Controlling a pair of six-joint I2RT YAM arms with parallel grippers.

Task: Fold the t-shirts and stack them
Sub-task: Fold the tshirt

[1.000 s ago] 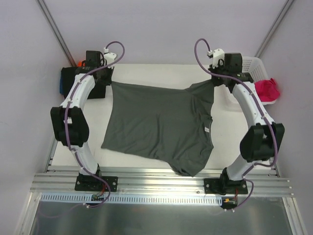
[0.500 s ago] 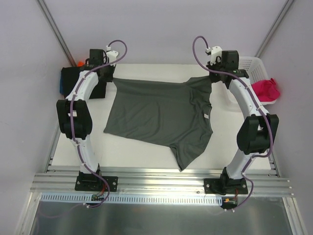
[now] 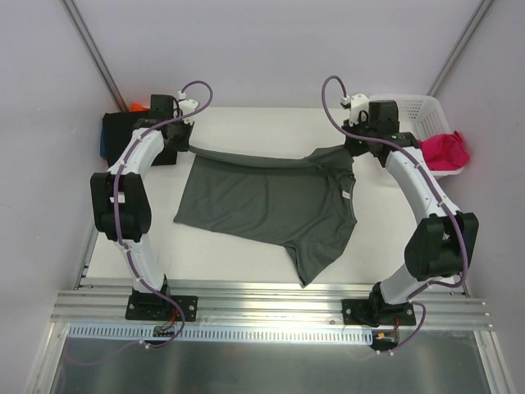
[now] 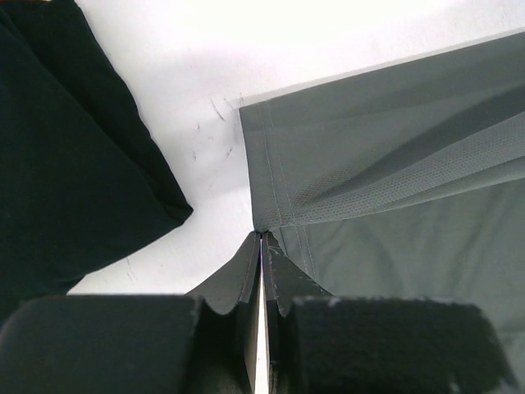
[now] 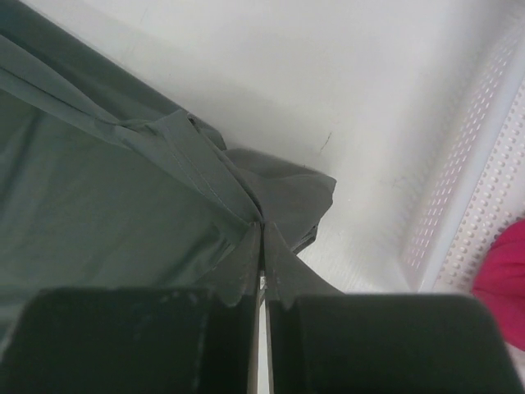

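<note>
A dark grey t-shirt (image 3: 271,201) lies spread across the table, its far edge lifted and folded toward me. My left gripper (image 3: 185,144) is shut on the shirt's far left hem corner (image 4: 271,215). My right gripper (image 3: 354,151) is shut on the far right sleeve and shoulder (image 5: 246,197). A magenta-pink t-shirt (image 3: 447,151) lies bunched in the white basket (image 3: 410,107) at the far right. Black and blue shirts (image 3: 115,131) are piled at the far left, with a bit of orange behind; the black cloth (image 4: 74,156) shows in the left wrist view.
The white lattice basket wall (image 5: 484,180) stands close to the right of my right gripper. The table surface (image 3: 246,123) is white. A metal rail (image 3: 271,295) runs along the near edge by the arm bases.
Both grippers have pulled the shirt's far edge toward me and lower. The far part of the shirt now folds over the rest, and the near edge has drawn back from the rail.
</note>
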